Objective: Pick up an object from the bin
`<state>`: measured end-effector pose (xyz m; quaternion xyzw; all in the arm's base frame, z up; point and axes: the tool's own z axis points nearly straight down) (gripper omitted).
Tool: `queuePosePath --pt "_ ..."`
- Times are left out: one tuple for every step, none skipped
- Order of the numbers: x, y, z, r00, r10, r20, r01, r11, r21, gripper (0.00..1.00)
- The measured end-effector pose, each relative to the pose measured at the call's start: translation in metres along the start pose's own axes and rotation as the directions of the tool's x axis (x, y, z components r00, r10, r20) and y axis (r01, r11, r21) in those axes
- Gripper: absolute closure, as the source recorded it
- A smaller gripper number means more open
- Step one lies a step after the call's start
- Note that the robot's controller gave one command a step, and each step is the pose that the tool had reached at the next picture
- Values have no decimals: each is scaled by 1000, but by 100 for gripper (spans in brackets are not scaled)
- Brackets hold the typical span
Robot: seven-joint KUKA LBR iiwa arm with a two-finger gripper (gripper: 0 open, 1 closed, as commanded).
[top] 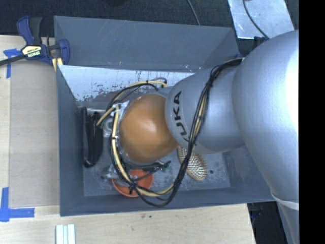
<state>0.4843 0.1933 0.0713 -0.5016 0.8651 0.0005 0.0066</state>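
My gripper (108,128) sits low in the middle of the bin, and just a bit of its grey body shows at the left edge of the arm's orange cover. A long black object (91,137) lies upright along the bin's left wall, a little left of the gripper. A flat red-orange thing (128,187) lies at the front wall, partly under the cables. A round tan brush head with pale bristles (196,168) lies to the front right, half hidden by the arm.
The arm reaches in from the right and covers the bin's right half and middle. Yellow and black cables loop round the cover down to the front wall. The far wall slopes steeply, with dark scuffs on it.
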Motion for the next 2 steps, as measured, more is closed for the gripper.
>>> queuePosePath --pt "2 1 -19 1000 1 -6 -1 1000 -5 100" --pt "0 0 -42 1000 3 0 -3 1000 -1 100"
